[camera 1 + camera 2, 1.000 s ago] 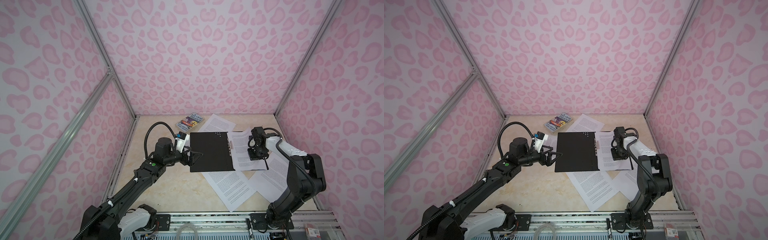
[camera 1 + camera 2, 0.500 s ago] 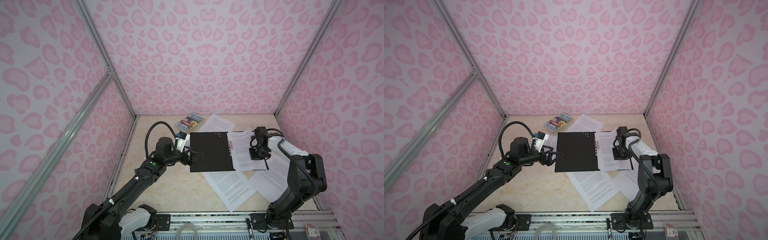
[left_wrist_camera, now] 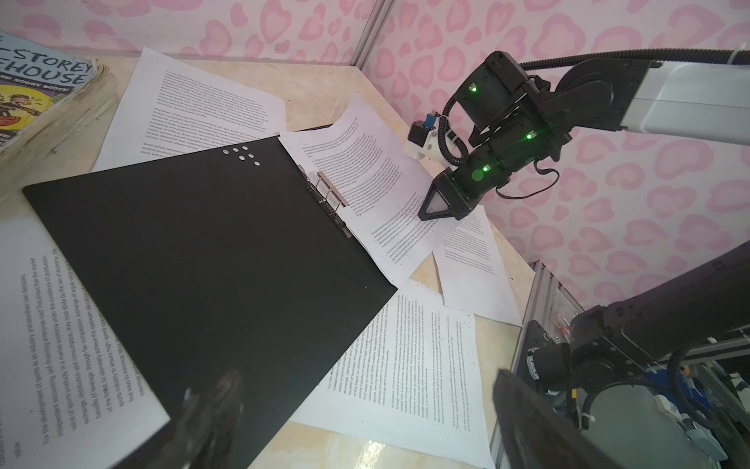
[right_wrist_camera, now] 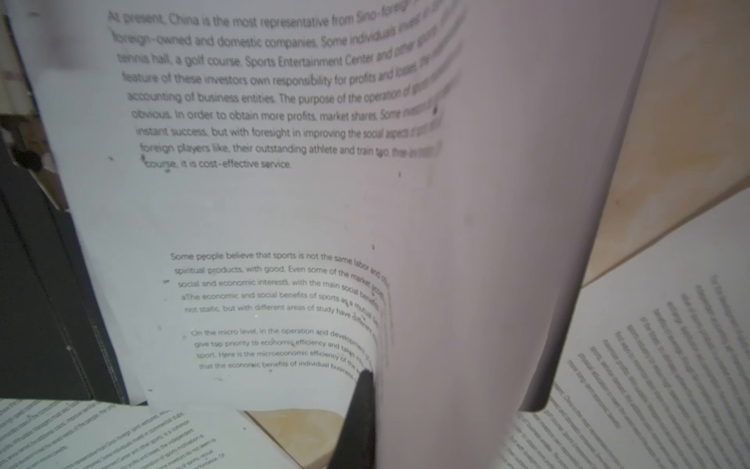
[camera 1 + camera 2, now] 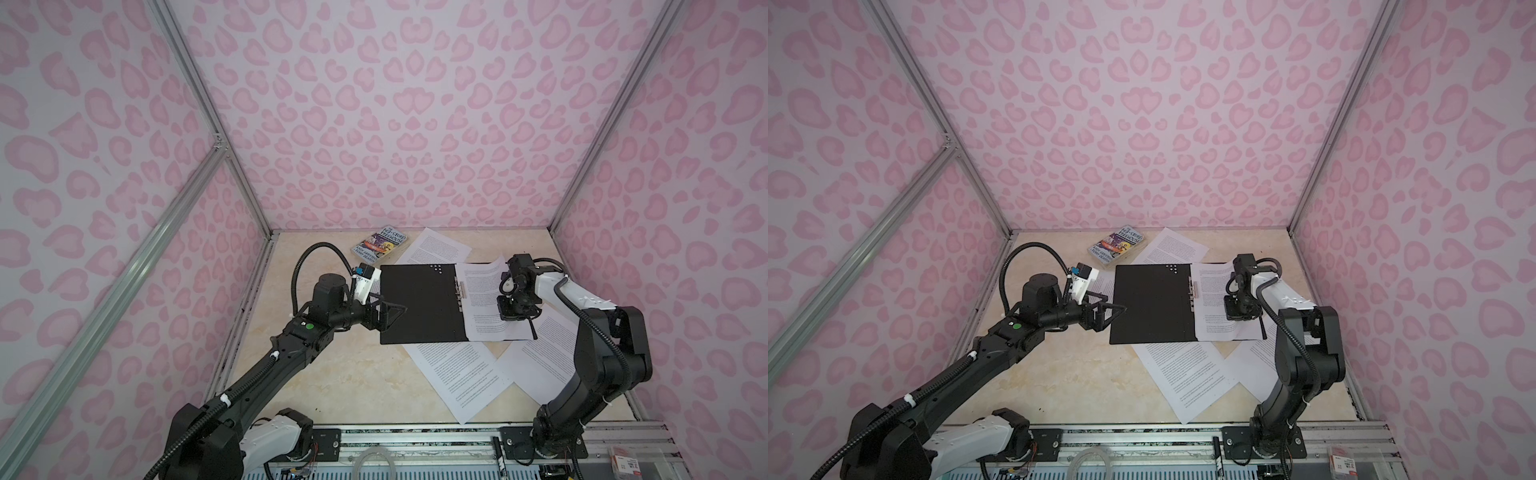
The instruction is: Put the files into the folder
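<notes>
worktop (image 5: 332, 374): pale marbled surface, carries all items below
folder (image 5: 419, 303): open and flat, black inside up, mid-worktop between the two arms; left half bare, right half covered
clip (image 5: 460, 293): metal, on the spine, running front to back
sheet (image 5: 484, 299): one printed page on the folder's right half, inner edge just beside the clip, slightly skewed, far corner lifted past the folder's back edge; long axis roughly parallel with the spine
right end effector (image 5: 517, 313): jaws closed, tip down on the outer part of the sheet; in the wrist view the page curls up against a dark finger (image 4: 361, 406), so it reads as pinched, not merely pressed
left end effector (image 5: 392, 316): jaws wide, holding nothing, raised over the folder's left edge; touching nothing
files (image 5: 453, 374): loose printed pages off the folder; two in front, partly tucked under it, one behind, one by the left edge
book (image 5: 382, 245): colourful paperback at the back, apart from the job
key relation: sheet lies directly under the right end effector, clip on the side toward the left arm; right arm far nearer, left arm separated by the bare half
step, as judged: squaring the sheet against the spine
progress, as judged: one page in, at least four outside
next move calls for: a short slide toward the clip, page kept parallel with the spine
risk: thin paper may buckle or skew further under a one-sided pull
</notes>
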Available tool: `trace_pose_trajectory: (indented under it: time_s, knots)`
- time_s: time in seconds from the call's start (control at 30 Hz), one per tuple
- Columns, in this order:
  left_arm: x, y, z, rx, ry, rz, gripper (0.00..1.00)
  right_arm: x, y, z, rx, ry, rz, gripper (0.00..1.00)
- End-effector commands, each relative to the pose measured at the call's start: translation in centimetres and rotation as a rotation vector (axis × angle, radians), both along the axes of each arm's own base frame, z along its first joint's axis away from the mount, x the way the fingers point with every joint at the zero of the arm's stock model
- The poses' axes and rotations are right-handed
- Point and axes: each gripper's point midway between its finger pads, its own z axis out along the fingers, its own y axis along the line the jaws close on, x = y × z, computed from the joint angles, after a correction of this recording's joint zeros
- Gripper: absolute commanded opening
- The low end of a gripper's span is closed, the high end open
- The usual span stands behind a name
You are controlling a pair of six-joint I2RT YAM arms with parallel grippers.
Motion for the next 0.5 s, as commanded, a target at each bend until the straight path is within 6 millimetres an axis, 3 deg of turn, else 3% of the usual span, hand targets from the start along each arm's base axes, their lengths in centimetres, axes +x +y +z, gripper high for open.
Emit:
trace_pose_trajectory:
  time_s: [0.0,0.2,0.3,0.33,0.4,0.43,0.47]
  knots:
    - [0.2,-0.2,0.8,-0.013,-0.022,-0.011,0.97,0.1,0.2,-0.1,0.01,0.005,-0.01,0.0]
    - [0.2,-0.3,0.9,-0.014,-0.023,-0.011,0.97,0.1,0.1,-0.1,0.008,0.01,-0.007,0.06]
    - [0.2,-0.3,0.8,-0.013,-0.022,-0.01,0.97,0.2,-0.1,-0.1,-0.001,0.01,-0.014,0.17]
    - [0.3,-0.2,0.8,-0.013,-0.021,-0.008,0.97,0.1,-0.3,-0.1,-0.007,0.013,-0.025,0.25]
    - [0.3,-0.2,0.9,-0.012,-0.023,-0.007,0.97,0.2,-0.5,-0.1,-0.011,0.013,-0.042,0.52]
    - [0.3,-0.2,0.8,-0.012,-0.023,-0.006,0.97,0.2,-0.7,-0.1,-0.014,0.014,-0.053,0.97]
    - [0.3,-0.2,0.8,-0.011,-0.02,-0.005,0.97,0.2,-0.9,-0.1,-0.017,0.013,-0.063,0.99]
